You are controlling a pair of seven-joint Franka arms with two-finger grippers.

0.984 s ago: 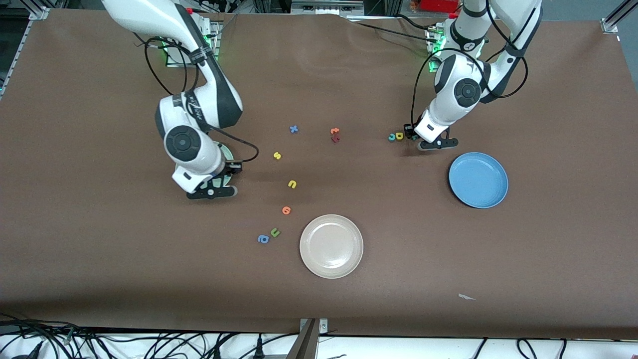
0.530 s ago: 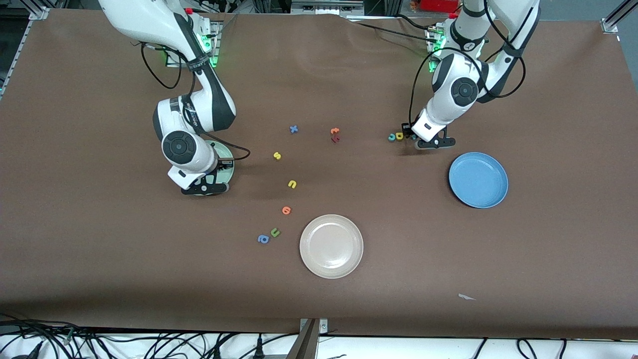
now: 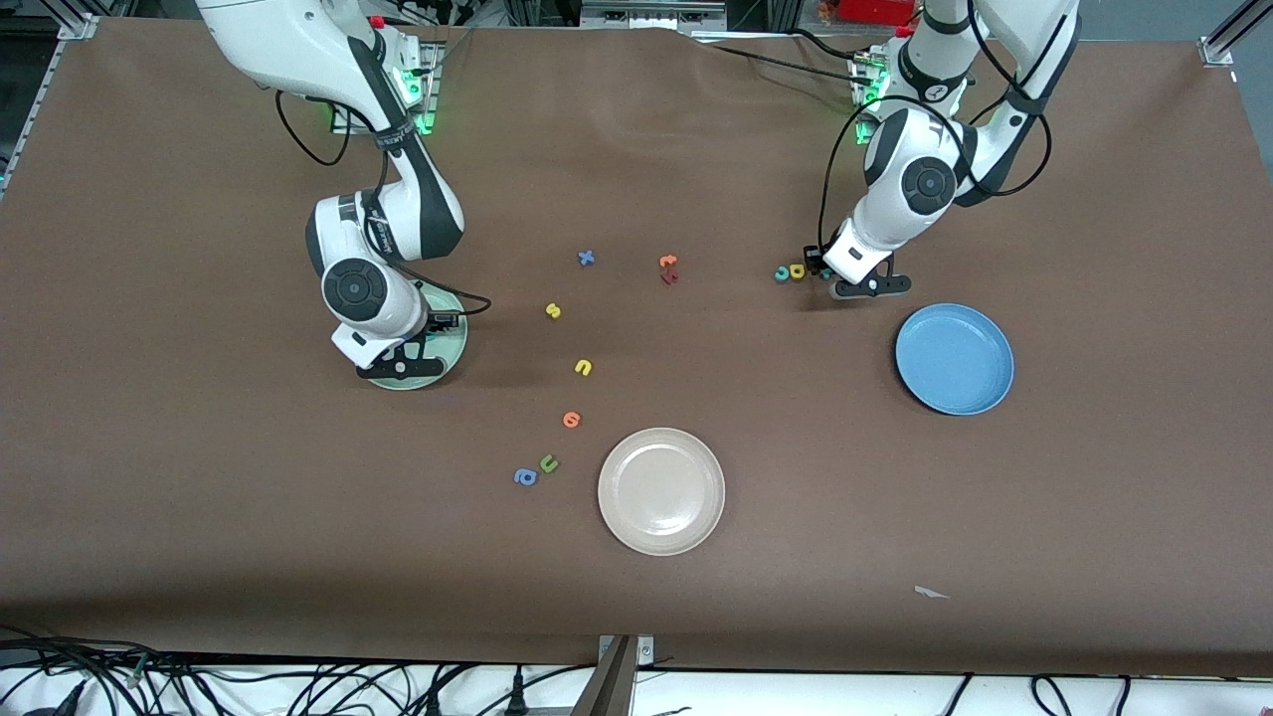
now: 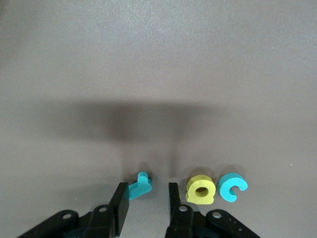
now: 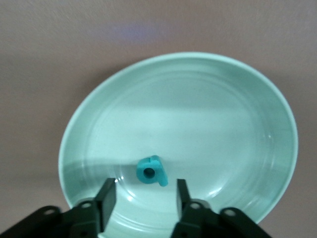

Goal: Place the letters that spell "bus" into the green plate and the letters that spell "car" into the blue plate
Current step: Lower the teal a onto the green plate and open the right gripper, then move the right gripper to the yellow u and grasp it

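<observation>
While both jaws gape, yellow a (image 4: 200,189) crowds r (image 4: 139,185), b (image 5: 151,171) seemingly plated.

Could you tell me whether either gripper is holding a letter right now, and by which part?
Neither. The right gripper is open over the green plate, with the teal b lying free. The left gripper is open around the teal r.

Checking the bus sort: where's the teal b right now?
The teal b lies in the green plate, toward the right arm's end of the table, just ahead of the open right gripper in the right wrist view.
</observation>
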